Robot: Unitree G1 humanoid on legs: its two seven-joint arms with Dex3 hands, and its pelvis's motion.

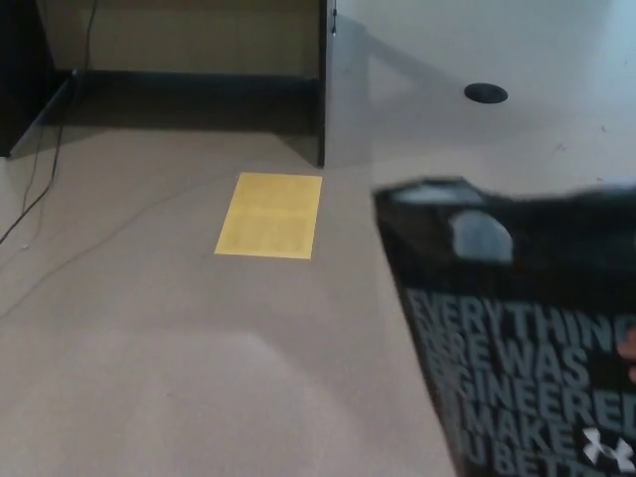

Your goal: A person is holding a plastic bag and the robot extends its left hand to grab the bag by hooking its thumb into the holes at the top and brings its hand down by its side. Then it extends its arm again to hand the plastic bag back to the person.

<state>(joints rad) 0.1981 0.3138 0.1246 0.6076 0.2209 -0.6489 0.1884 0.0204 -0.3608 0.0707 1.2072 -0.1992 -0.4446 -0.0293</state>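
Lower right of the frame: black plastic bag [517,328] fills that corner, running off the right and bottom edges, its image blurred. Top edge of the bag sits about mid-height in the picture; a pale oval handle hole [480,237] shows just below that edge, near the bag's left corner. Large grey-white lettering covers the bag's face, partly readable: "EVERYTHING", "WAS", "ENGINEERED", "MAKE"; a small white logo sits near the bottom right. Neither robot hand shows anywhere, left or right, so their state cannot be told. A person's fingertips are visible on the bag at the right edge. Centre left: yellow rectangular sheet [269,216] lies flat on the tan floor [149,348], well apart from the bag. Upper left: dark furniture edge and a thin cable [35,194] trailing down across the floor. Upper middle: dark vertical panel edge [322,89]. Upper right: small black round disc [486,93] on the pale surface.
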